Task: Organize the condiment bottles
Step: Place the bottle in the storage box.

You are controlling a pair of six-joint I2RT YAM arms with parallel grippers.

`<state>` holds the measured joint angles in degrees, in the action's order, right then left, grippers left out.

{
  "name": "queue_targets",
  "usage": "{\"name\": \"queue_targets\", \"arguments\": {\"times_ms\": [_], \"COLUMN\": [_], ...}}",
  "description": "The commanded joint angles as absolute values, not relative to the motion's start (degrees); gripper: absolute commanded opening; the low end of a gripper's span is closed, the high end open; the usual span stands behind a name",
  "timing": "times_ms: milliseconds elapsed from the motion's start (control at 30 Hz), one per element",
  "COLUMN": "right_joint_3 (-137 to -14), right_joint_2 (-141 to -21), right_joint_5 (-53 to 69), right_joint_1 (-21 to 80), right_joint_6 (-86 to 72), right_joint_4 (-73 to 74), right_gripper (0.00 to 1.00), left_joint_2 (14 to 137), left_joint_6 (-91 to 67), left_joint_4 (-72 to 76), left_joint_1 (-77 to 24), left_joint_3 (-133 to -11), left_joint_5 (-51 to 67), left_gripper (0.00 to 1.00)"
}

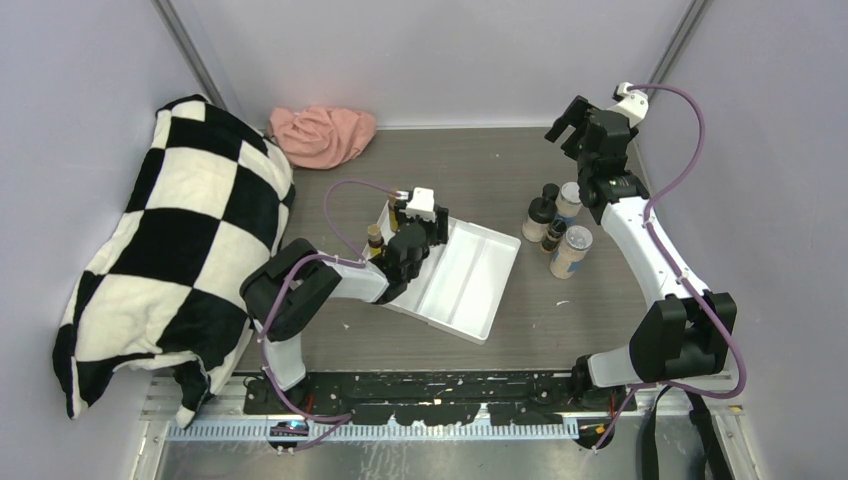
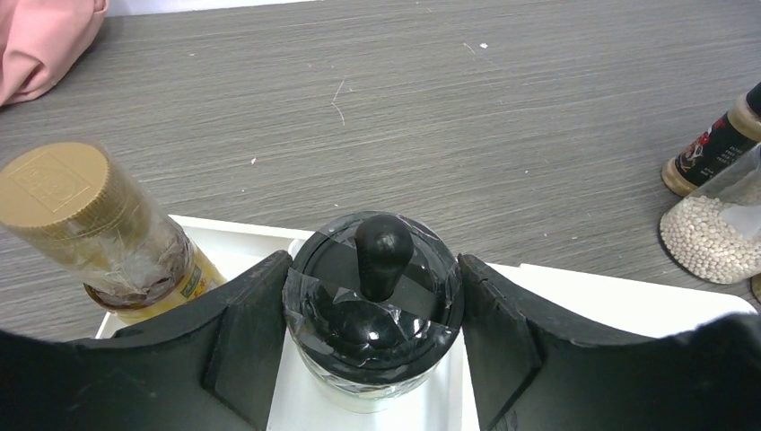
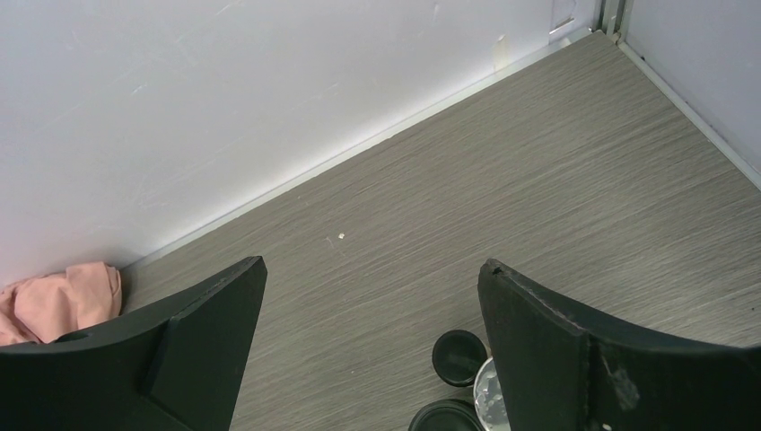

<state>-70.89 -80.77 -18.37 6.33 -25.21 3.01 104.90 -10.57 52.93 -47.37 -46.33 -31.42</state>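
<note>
My left gripper (image 2: 372, 269) is opening around a black-lidded jar (image 2: 377, 314) that stands in the white tray (image 2: 574, 292); both fingers are at the lid's sides. A slim yellow bottle (image 2: 99, 224) with a brown-gold cap stands in the tray just left of it, and also shows in the top view (image 1: 375, 240). In the top view, the left gripper (image 1: 412, 222) is over the tray's (image 1: 470, 285) far left corner. Several bottles (image 1: 556, 225) stand in a group on the right. My right gripper (image 1: 570, 120) is open and empty, high above the back right, and also shows in its wrist view (image 3: 372, 269).
A pink cloth (image 1: 322, 135) lies at the back. A black-and-white checked cushion (image 1: 170, 240) fills the left side. A tiny dark bottle (image 2: 718, 148) and a clear shaker of white beads (image 2: 718, 233) stand right of the tray. Black caps (image 3: 459, 357) show below the right gripper.
</note>
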Motion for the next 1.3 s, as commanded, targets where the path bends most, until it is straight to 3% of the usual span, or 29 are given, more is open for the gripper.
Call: {"name": "queue_targets", "arguments": {"times_ms": [0, 367, 967, 1100, 1267], "right_joint_3": [-71.9, -71.6, -71.8, -72.4, -74.0], "right_joint_2": [-80.0, -79.6, -78.7, -78.6, -79.3], "right_joint_5": [-19.3, -19.3, -19.4, -20.1, -20.6], "right_joint_1": [6.6, 6.7, 6.8, 6.7, 6.7], "right_joint_6": [-24.3, -24.4, -24.8, -24.4, -24.3], "right_joint_4": [0.8, 0.8, 0.9, 1.3, 1.5], "right_gripper": [0.93, 0.93, 0.94, 0.94, 0.95], "left_joint_2": [103.2, 102.9, 96.6, 94.3, 95.9], "left_joint_6": [-11.1, -10.4, -2.5, -0.9, 1.5], "left_joint_4": [55.3, 54.1, 49.3, 41.2, 26.4], "left_joint_1": [-47.8, -47.9, -50.2, -50.5, -50.5], "left_joint_3": [-47.5, -48.7, -52.0, -55.8, -65.1], "left_joint_5": [-33.0, -33.6, -34.6, -29.5, -14.8], "left_gripper": [0.69, 0.86, 0.98, 1.0, 1.0]}}
